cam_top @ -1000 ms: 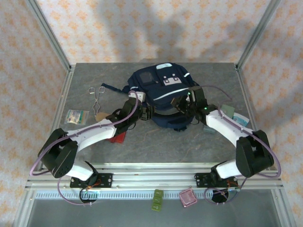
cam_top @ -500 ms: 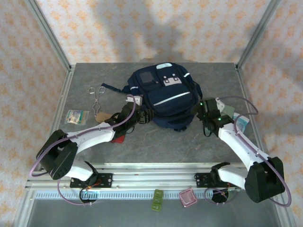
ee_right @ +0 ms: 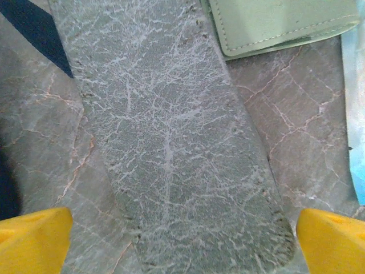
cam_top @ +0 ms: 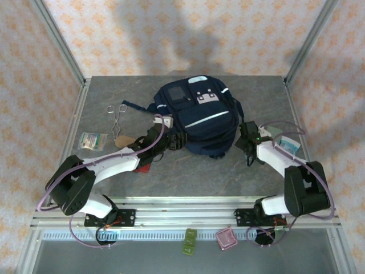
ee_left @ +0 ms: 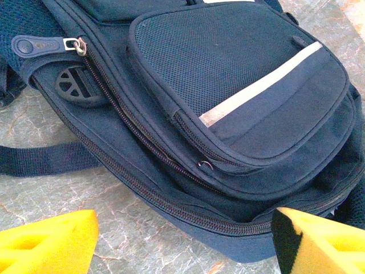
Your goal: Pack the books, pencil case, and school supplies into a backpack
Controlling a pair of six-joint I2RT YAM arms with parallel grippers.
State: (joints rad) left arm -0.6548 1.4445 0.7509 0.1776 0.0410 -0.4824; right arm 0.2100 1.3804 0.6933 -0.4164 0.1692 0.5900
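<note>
The navy backpack (cam_top: pixel 197 117) lies in the middle of the table, and its open main zipper (ee_left: pixel 171 205) runs across the left wrist view. My left gripper (cam_top: pixel 178 141) is open at the pack's near-left edge, and its yellow fingertips (ee_left: pixel 45 242) stand wide apart just short of the fabric. My right gripper (cam_top: pixel 249 149) is open beside the pack's right side, empty, over a grey cracked oblong item (ee_right: pixel 171 142). A tan pencil case (cam_top: pixel 122 141) and a flat red square item (cam_top: pixel 142 167) lie by the left arm, partly hidden by it. The books are out of view.
Metal scissors (cam_top: pixel 117 114) and a small packet (cam_top: pixel 92 140) lie at the left. A pale green case (ee_right: pixel 279 23) and a light blue packet (cam_top: pixel 291 145) lie right of the right gripper. A dark strap (ee_left: pixel 45 160) trails from the pack across the table.
The right gripper has let go and come away from the backpack's right edge, opened wide, and now hovers over the grey oblong item. The left gripper has barely moved.
</note>
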